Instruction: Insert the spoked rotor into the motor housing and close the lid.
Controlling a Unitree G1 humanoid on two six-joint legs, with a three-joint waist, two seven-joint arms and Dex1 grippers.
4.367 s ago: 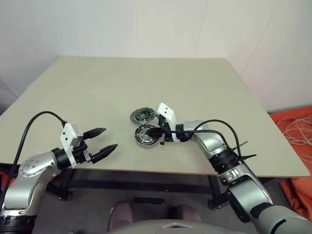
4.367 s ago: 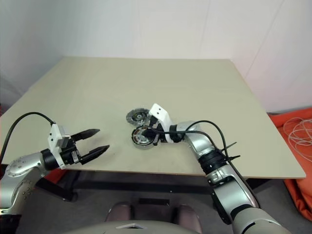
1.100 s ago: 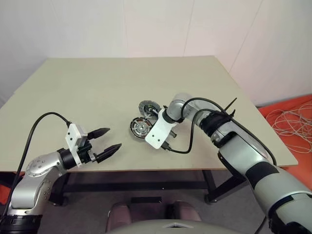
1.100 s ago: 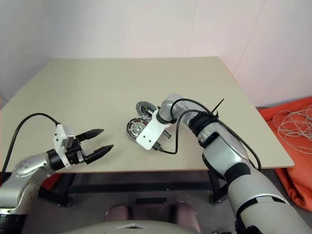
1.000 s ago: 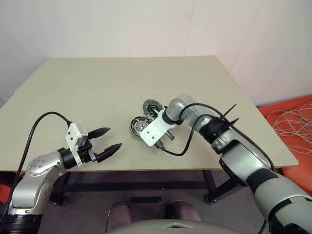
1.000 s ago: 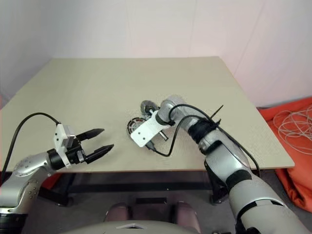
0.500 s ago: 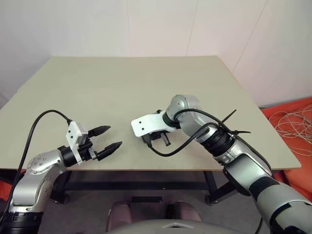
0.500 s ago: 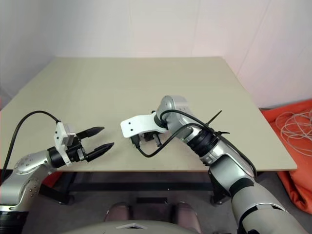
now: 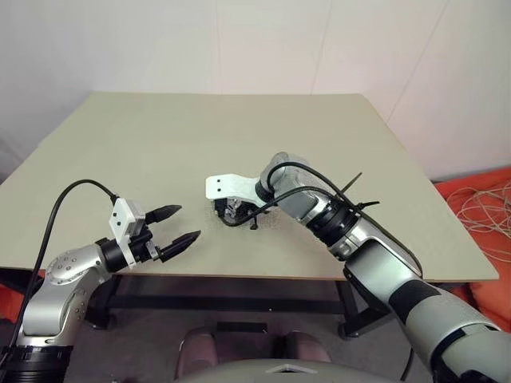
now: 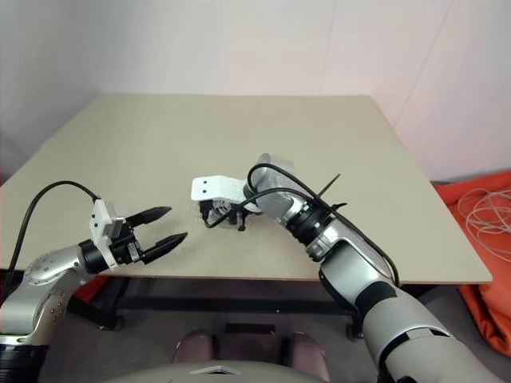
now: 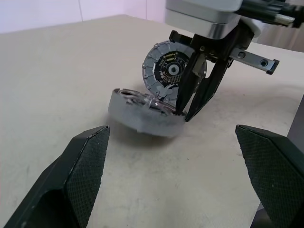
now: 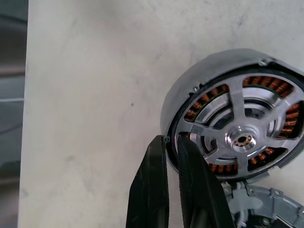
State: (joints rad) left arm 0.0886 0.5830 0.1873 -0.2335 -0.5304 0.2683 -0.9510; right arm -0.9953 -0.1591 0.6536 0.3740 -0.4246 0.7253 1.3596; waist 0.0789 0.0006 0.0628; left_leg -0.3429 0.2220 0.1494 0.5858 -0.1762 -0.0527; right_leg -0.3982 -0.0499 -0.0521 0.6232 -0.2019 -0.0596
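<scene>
The left gripper (image 9: 174, 227) hangs spread and empty near the table's front edge; mid-table the motor housing (image 12: 235, 128), rotor seemingly seated, looks heavy, rigid, slick; the right gripper (image 12: 172, 142) pinches its thin rim, tilting it; the lid (image 11: 167, 69) lies just beyond.

The spoked rotor (image 12: 240, 140) sits inside the silver motor housing (image 12: 190, 97), copper windings showing between its spokes (the housing looks tipped on the tabletop), with the ribbed grey lid (image 11: 161, 66) touching behind it, tilted up.
</scene>
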